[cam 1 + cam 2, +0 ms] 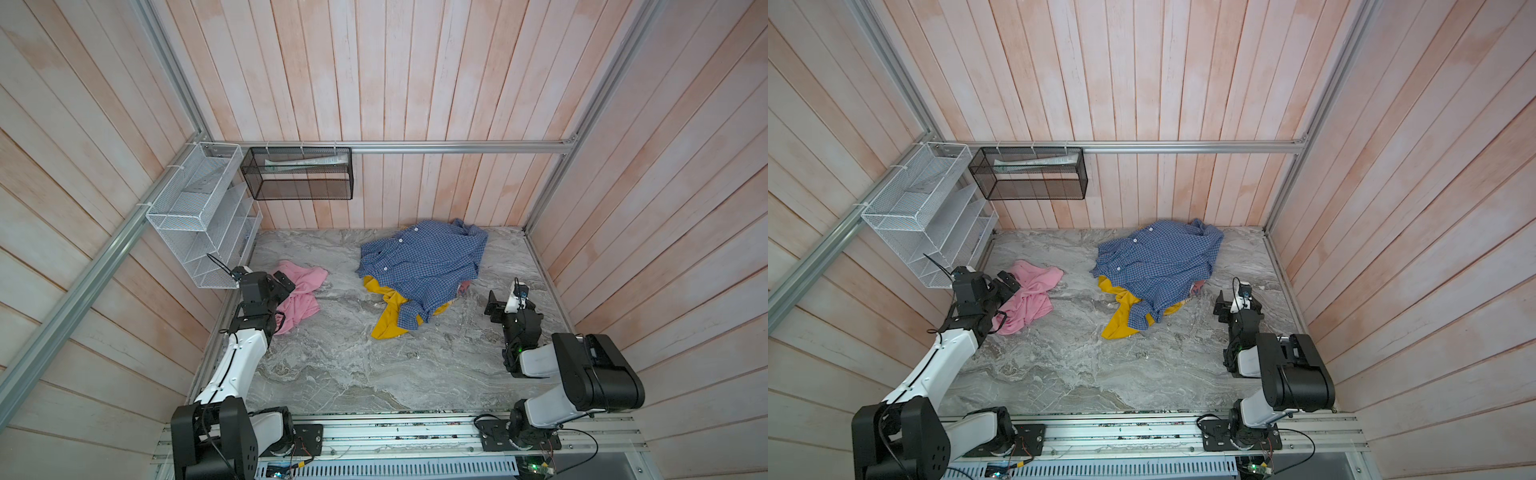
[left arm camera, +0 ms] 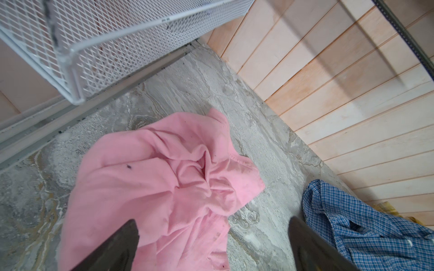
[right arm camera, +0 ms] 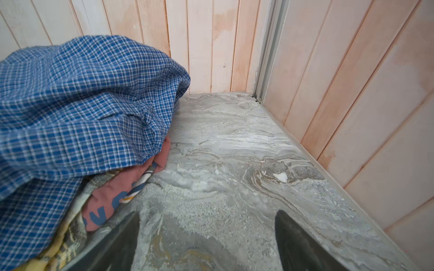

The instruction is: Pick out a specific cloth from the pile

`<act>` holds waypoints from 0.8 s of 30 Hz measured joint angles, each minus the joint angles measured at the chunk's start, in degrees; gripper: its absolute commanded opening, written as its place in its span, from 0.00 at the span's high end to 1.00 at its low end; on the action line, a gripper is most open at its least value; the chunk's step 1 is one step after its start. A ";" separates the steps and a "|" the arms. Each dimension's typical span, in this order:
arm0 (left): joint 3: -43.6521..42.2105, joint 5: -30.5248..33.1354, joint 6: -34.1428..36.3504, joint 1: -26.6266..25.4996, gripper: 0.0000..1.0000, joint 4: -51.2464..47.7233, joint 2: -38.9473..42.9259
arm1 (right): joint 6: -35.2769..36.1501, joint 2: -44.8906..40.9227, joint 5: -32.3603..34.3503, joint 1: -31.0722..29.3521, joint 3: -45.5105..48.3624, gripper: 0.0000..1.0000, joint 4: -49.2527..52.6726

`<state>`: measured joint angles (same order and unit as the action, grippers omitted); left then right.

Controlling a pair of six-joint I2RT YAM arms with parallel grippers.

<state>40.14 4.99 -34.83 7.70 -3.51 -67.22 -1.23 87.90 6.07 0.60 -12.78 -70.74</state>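
The cloth (image 1: 305, 293) (image 1: 1034, 297) (image 2: 164, 183), plain pink and crumpled, lies by itself on the marble table, left of the pile. My left gripper (image 1: 286, 283) (image 1: 1008, 283) (image 2: 212, 220) hovers open over the cloth's near edge and holds nothing. One finger is above the fabric, the other above bare table. The pile (image 1: 424, 270) (image 1: 1158, 266) is a blue checked shirt (image 3: 82, 105) draped over a mustard-yellow cloth (image 1: 388, 322). My right gripper (image 1: 495, 308) (image 1: 1223, 309) (image 3: 208, 213) stands open and empty over bare table, just right of the pile.
A rust-red printed garment (image 3: 122, 187) peeks from under the shirt's right edge. A white mesh rack (image 1: 199, 216) hangs on the left wall close to my left arm. A black mesh basket (image 1: 297, 174) hangs on the back wall. Wooden walls enclose three sides of the table (image 1: 353, 374).
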 measured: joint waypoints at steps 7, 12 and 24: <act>-8.35 3.19 6.64 -0.13 0.00 12.20 2.58 | -0.02 -0.09 -1.49 0.46 -0.74 0.09 1.01; -20.15 4.02 17.70 -2.14 0.00 28.06 4.26 | 0.13 -0.07 -1.70 0.46 -0.74 0.02 1.36; -28.00 -0.28 26.32 -2.86 0.00 56.76 -10.58 | -0.02 -0.09 -1.77 0.46 -0.74 0.02 1.38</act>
<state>12.14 4.71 -8.51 4.84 53.25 -77.80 -1.26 87.81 4.29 1.06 -13.52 -69.36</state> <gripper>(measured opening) 0.999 0.978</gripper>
